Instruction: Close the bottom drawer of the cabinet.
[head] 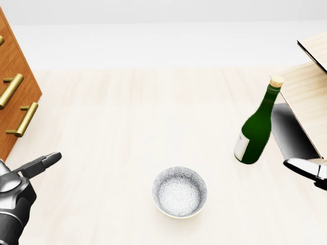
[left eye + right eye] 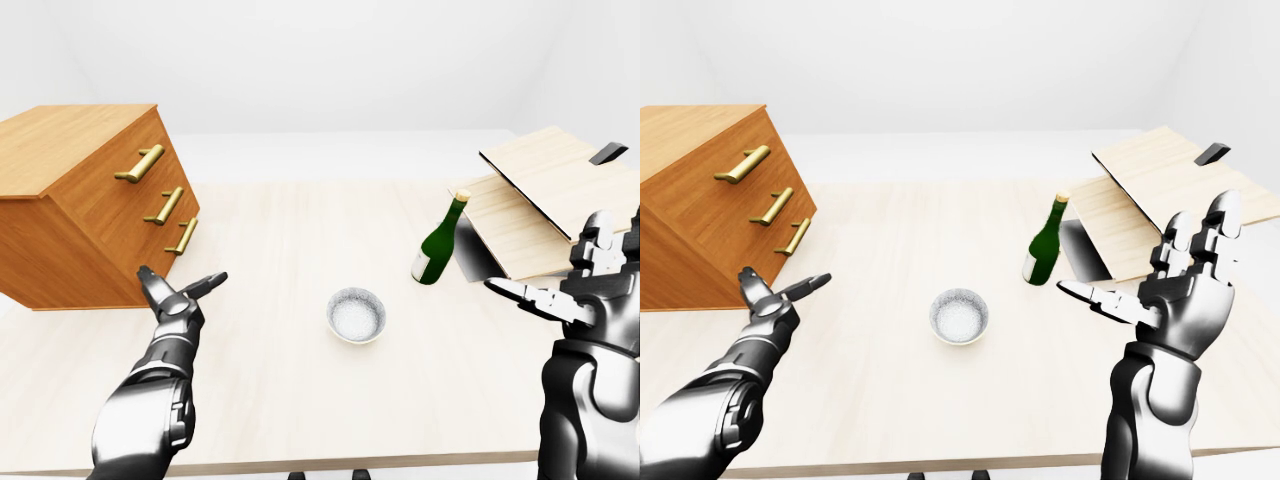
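Note:
A wooden cabinet (image 2: 70, 215) with three brass handles stands on the table at the left of the left-eye view. The bottom drawer's handle (image 2: 182, 236) is the lowest one. The drawer fronts look nearly flush; I cannot tell how far the bottom drawer stands out. My left hand (image 2: 183, 282) is open and empty, fingers spread, just below and to the right of that handle, apart from it. My right hand (image 2: 1140, 265) is open and empty at the right, palm turned inward, far from the cabinet.
A patterned bowl (image 2: 356, 315) sits at the table's middle. A green corked bottle (image 2: 438, 248) stands to its upper right. A light wooden box with a tilted lid (image 2: 545, 195) lies at the right. The pale table (image 2: 290, 215) carries everything.

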